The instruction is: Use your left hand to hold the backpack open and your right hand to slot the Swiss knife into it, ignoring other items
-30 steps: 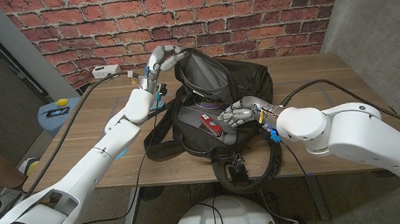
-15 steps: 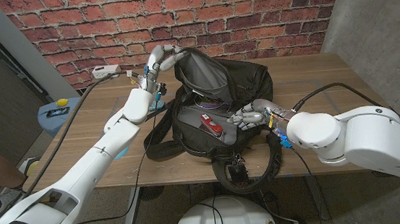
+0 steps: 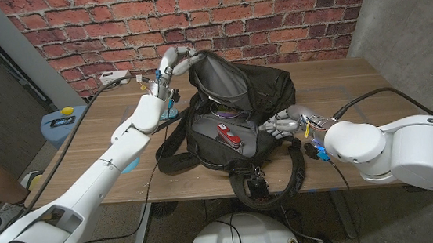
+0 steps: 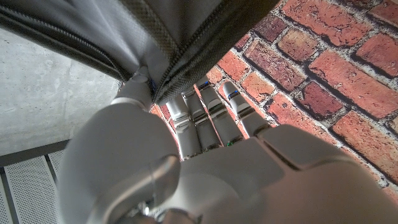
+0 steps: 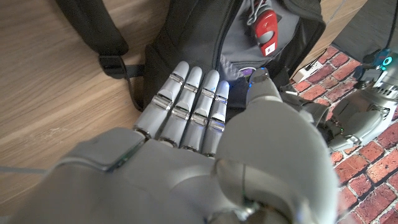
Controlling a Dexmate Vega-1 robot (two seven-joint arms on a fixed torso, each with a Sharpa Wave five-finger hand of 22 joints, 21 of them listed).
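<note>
Your left hand grips the backpack flap, holding it open mid-bench. The Swiss knife lies inside the opening, seemingly slotted. Your right hand holds nothing, fingers straight together; little remains.

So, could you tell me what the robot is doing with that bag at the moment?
The left hand grips the raised flap of the black backpack, holding it open on the table. The red Swiss knife lies inside the open compartment. The right hand sits at the bag's right side, holding nothing, fingers pointing towards the opening.
</note>
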